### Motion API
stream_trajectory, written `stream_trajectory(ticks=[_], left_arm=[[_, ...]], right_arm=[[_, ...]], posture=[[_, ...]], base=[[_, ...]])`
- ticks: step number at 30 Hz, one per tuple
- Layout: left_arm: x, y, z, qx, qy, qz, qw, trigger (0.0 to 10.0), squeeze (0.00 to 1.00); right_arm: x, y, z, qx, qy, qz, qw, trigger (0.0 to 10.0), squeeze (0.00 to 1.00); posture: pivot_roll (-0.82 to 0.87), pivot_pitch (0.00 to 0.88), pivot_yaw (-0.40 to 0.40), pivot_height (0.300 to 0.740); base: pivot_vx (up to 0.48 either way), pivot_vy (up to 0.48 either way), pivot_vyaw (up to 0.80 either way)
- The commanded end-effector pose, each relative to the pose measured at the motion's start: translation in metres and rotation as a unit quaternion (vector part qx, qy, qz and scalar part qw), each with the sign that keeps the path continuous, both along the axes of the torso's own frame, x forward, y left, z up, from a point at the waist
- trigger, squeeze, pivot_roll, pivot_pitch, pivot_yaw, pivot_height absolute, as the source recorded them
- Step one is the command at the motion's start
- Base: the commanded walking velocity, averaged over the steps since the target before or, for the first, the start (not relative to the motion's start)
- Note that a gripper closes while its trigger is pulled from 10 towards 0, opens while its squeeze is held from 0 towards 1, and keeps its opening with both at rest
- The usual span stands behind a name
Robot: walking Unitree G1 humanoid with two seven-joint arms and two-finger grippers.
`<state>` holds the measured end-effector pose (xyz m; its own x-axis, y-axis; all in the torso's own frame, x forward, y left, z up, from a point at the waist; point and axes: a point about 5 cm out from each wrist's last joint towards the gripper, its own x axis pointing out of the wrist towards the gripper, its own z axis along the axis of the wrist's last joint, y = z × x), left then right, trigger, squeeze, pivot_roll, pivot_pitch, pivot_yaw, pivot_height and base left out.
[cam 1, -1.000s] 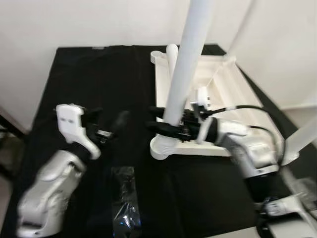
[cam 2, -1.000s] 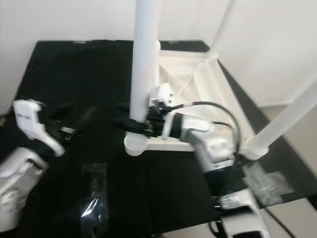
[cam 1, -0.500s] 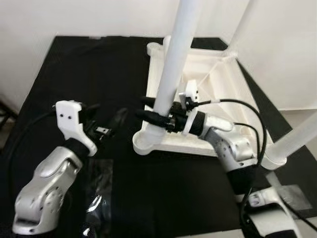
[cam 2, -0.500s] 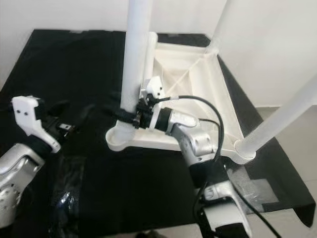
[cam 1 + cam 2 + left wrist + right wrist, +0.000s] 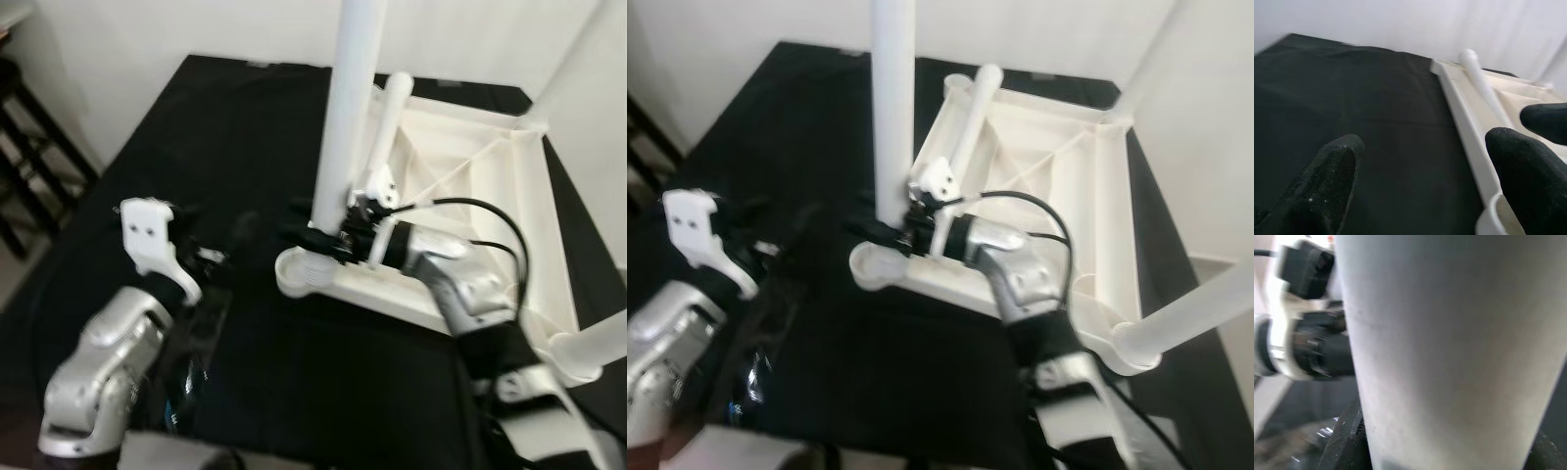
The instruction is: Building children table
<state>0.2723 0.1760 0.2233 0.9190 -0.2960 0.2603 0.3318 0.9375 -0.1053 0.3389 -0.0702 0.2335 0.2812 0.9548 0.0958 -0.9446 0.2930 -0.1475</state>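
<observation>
At the near left corner of the upturned white table top [image 5: 470, 206] lying on the black cloth [image 5: 196, 147], your right gripper [image 5: 315, 238] grasps the upright white leg [image 5: 343, 127] just above its socket, while your left gripper [image 5: 230, 245] hovers spread apart nearby.

Support surface: a black cloth-covered surface [image 5: 225, 117] spanning most of the head views. Lying on it, from centre toward 2 o'clock, an inverted white plastic table top [image 5: 460, 196], underside up, with round corner sockets. A loose white leg [image 5: 384, 122] lies inside the frame along its 11 o'clock edge. At 7 o'clock, a crumpled clear plastic bag [image 5: 191, 362] lies on the cloth, well apart from the frame.
</observation>
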Motion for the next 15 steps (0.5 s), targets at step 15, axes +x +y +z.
stream_trajectory(ticks=[15], left_arm=[[-0.012, -0.008, -0.009, 0.028, 0.015, -0.008, 0.999, 10.0, 0.0]], right_arm=[[0.015, 0.002, 0.016, -0.021, -0.039, 0.056, 0.997, 10.0, 0.0]], posture=[[0.12, 0.284, -0.122, 0.74]], base=[[0.0, 0.051, 0.0]])
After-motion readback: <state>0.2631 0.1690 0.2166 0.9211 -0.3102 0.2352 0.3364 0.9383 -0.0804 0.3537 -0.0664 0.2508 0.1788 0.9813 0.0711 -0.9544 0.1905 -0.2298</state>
